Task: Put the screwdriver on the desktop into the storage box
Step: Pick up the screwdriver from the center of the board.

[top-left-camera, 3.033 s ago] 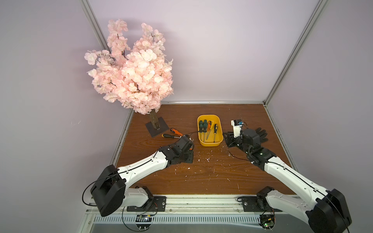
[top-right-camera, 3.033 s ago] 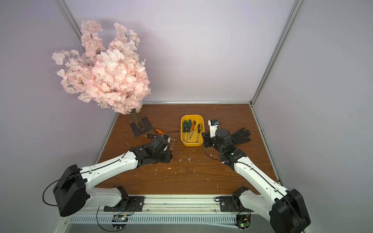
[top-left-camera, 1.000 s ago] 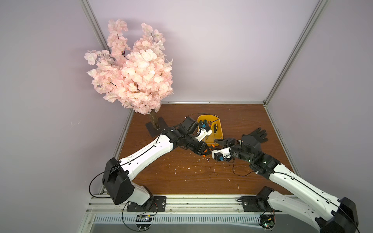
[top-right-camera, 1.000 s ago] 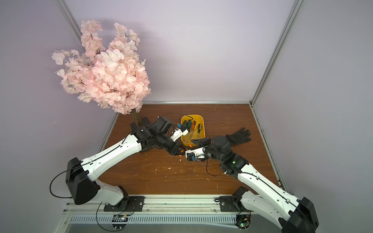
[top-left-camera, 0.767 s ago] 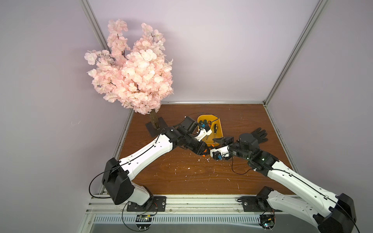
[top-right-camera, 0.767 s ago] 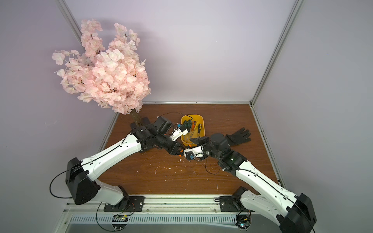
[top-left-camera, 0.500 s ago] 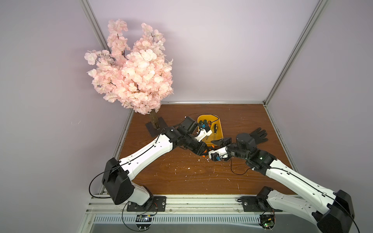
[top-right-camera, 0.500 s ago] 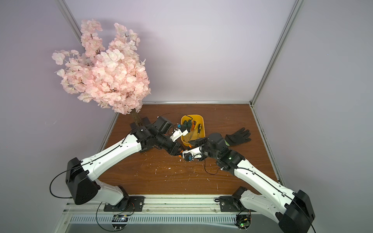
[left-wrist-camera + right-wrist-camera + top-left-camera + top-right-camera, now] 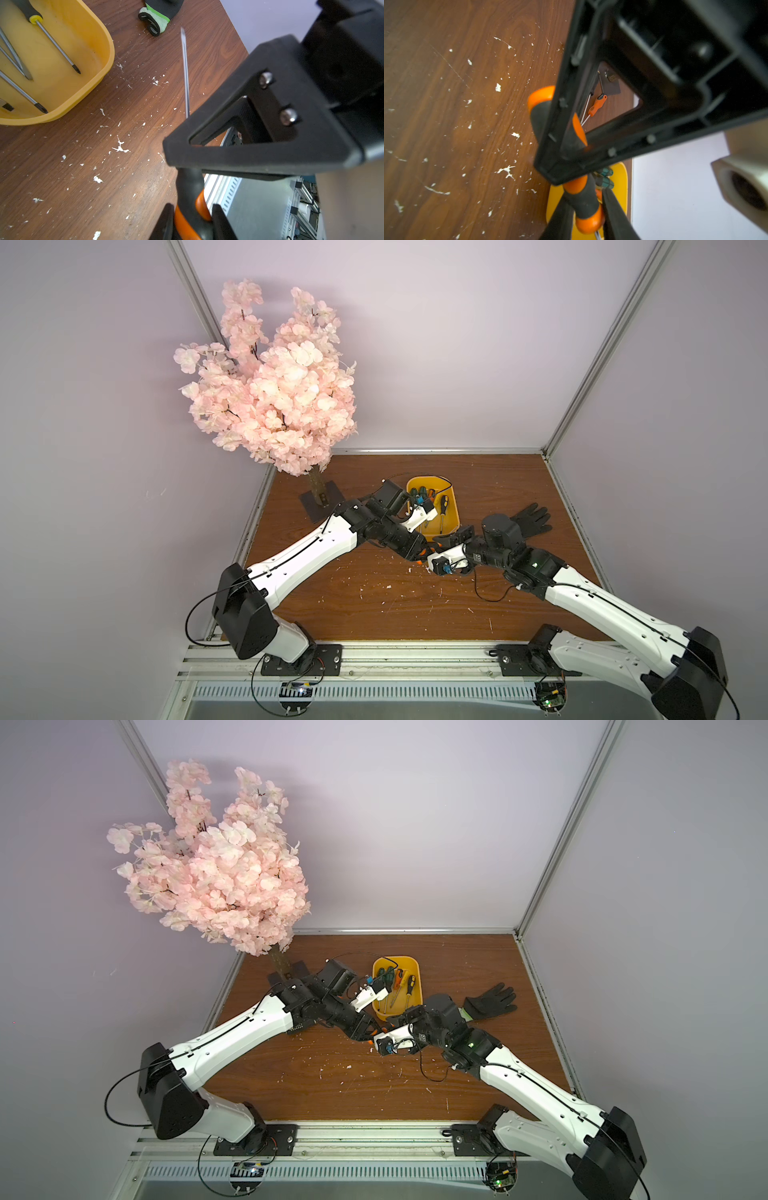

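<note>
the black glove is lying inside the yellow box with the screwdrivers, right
Not inside. The black glove lies on the table, beside the yellow box and apart from it. The box does hold the screwdrivers. Both top views show this.

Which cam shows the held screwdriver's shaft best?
Left wrist: the screwdriver shaft is visible clear to its tip. Right wrist shows mostly the handle. In both top views the shaft is hidden.

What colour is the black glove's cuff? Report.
Black glove's cuff: green and white, clearest in left wrist view.
</note>
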Robot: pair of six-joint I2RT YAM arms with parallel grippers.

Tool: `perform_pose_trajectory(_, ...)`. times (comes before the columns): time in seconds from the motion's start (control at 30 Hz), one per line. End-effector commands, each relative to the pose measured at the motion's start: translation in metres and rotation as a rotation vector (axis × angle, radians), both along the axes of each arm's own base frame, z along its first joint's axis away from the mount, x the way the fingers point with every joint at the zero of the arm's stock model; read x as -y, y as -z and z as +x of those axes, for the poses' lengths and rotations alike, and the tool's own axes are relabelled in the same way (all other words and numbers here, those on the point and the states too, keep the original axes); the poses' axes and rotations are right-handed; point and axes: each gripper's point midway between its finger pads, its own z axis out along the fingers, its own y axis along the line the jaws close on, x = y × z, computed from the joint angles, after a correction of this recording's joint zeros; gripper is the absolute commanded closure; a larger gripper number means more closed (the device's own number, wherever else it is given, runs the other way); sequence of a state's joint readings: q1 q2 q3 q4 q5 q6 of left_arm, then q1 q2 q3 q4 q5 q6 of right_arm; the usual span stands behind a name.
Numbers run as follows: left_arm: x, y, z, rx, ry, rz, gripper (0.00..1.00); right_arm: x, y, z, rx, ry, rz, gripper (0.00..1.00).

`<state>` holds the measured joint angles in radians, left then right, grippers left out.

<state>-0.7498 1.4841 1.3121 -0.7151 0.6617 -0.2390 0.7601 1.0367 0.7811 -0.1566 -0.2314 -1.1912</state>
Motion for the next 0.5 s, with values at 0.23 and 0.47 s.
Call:
perform_pose_trajectory(0.23, -0.008, -0.009, 0.018, 0.046, -0.051, 0.006, 0.77, -0.009, -0.021, 0.000, -0.003, 0.011, 0.048, 0.90)
perform_pose_trajectory(0.47, -0.047, -0.025, 0.063, 0.182, -0.298, 0.087, 0.39, -0.004, -0.015, 0.010, -0.060, 0.122, 0.108, 0.93)
